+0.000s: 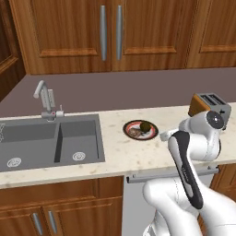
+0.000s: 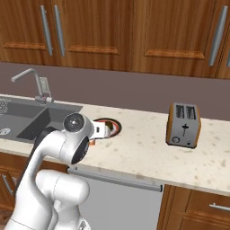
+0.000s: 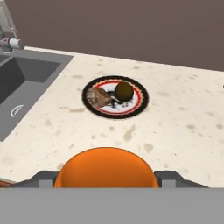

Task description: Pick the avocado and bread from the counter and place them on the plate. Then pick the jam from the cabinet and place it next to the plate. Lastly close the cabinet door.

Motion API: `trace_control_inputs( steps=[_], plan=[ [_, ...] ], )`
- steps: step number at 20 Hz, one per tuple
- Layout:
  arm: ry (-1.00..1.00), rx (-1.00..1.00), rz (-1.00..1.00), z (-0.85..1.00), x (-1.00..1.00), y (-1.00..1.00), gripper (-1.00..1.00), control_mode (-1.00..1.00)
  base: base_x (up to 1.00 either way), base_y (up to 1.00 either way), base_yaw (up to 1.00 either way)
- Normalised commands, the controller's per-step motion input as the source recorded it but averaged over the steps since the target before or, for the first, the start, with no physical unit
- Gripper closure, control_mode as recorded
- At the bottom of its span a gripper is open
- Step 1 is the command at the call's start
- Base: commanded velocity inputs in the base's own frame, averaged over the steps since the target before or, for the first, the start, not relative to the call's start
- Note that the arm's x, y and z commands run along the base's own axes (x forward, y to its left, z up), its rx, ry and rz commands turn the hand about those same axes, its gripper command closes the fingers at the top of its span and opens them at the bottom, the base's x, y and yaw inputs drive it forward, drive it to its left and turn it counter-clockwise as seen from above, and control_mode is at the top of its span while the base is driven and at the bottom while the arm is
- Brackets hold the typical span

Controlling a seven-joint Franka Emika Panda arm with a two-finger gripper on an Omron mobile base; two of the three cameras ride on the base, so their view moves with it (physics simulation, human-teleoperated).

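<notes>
The plate (image 3: 85, 93) with its red and black rim lies on the beige counter (image 3: 179, 127), just right of the sink. On it sit the dark green avocado (image 3: 124, 90) and, to its left, the brown lumpy bread (image 3: 98, 97). My gripper (image 3: 105, 180) hovers near the counter's front edge, in front of the plate, shut on an orange rounded thing, the jam (image 3: 105, 168). From the left base the plate (image 1: 140, 130) shows just left of my hand. The tall cabinet doors (image 1: 110, 32) with long silver handles stand flush above the counter.
A grey double sink (image 1: 50, 143) with a faucet (image 1: 46, 99) fills the counter's left. A brown and silver toaster (image 2: 183, 125) stands to the right of the plate. Bare counter lies between plate and toaster. A dark wood panel (image 1: 9, 60) angles in at the left edge.
</notes>
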Motion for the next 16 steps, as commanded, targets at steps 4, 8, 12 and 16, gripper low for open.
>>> trace_control_inputs(
  steps=[4,8,12,16],
  plan=[
    [0.0,-0.07,0.03,-0.04,0.19,-0.37,1.0,-1.0,0.0,0.0,0.0],
    [0.0,-0.01,0.08,-0.04,0.22,-0.43,1.0,-1.0,0.0,0.0,0.0],
    [0.0,0.0,0.17,0.0,0.3,-0.44,1.0,-1.0,0.0,0.0,0.0],
    [0.0,0.0,0.2,-0.12,0.34,-0.33,1.0,-1.0,0.0,0.0,0.0]
  ],
)
